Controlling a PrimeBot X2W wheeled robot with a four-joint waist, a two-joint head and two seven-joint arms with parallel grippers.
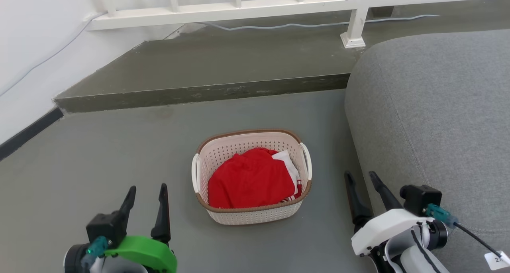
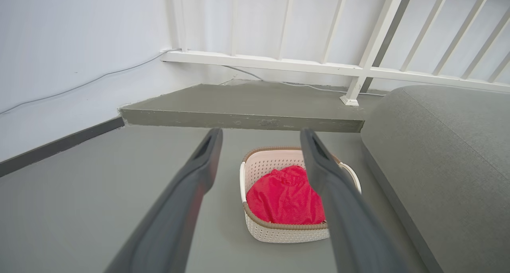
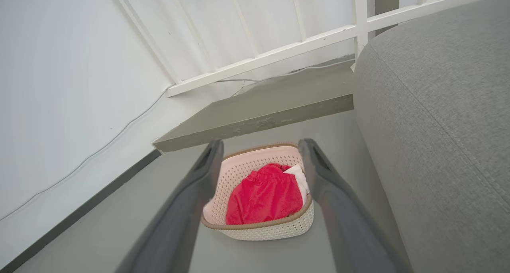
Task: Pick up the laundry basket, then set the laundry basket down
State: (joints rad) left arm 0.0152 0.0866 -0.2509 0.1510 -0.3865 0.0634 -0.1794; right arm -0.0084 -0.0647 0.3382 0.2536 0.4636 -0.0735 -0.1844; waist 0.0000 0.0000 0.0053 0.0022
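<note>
Down front we have our left claw [image 1: 148,187], fingers spread and gripping nothing, and our right claw [image 1: 359,173], fingers likewise parted and bare. Between the two, level with their tips, the laundry basket [image 1: 255,218] sits on the grey floor [image 1: 99,157], touched by neither. Red cloth [image 1: 251,181] fills it, with white cloth [image 1: 287,161] on the right claw's side. A grey sofa [image 1: 430,113] bulks just outside our right claw.

The floor [image 1: 99,157] is grey. At the back is a low grey step [image 1: 223,61]. A white railing [image 1: 239,10] stands on the step. A thin cable [image 1: 279,25] lies under the railing. A big grey sofa [image 1: 430,105] sits on the right. A white wall [image 1: 32,38] is on the left.
</note>
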